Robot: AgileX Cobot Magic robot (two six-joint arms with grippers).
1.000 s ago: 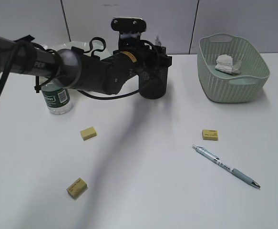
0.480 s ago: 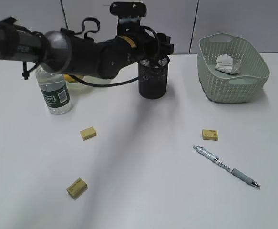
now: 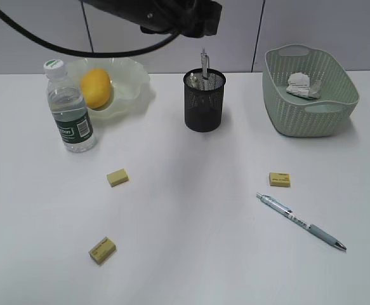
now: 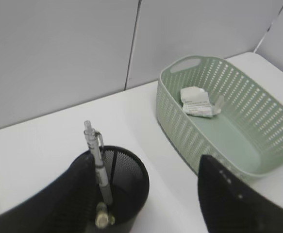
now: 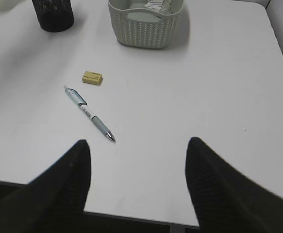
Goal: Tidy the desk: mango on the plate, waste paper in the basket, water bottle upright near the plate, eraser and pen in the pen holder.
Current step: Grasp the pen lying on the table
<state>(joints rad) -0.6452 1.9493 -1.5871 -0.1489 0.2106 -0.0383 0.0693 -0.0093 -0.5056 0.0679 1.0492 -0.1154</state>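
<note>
Exterior view: a white desk [image 3: 191, 254] against grey wall panels [image 3: 39, 32] holds three erasers [image 3: 117, 177], one loose pen [image 3: 301, 222], one pen holder [image 3: 204, 100] with one pen, one water bottle [image 3: 70, 108] upright beside the plate [image 3: 131, 82] carrying one mango [image 3: 96, 88], and one basket [image 3: 311, 95].

Left wrist view: the left gripper [image 4: 146, 194], fingers spread and empty, hovers over the holder; one waste paper [image 4: 195, 102] lies in the basket.

Right wrist view: the right gripper [image 5: 136, 170] gapes empty above the desk's edge.

left arm [image 3: 165, 16] cropped, pen holder [image 4: 114, 194] base cut off

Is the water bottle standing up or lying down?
Standing up. The water bottle rests on its base, cap on top, beside the plate.
</note>
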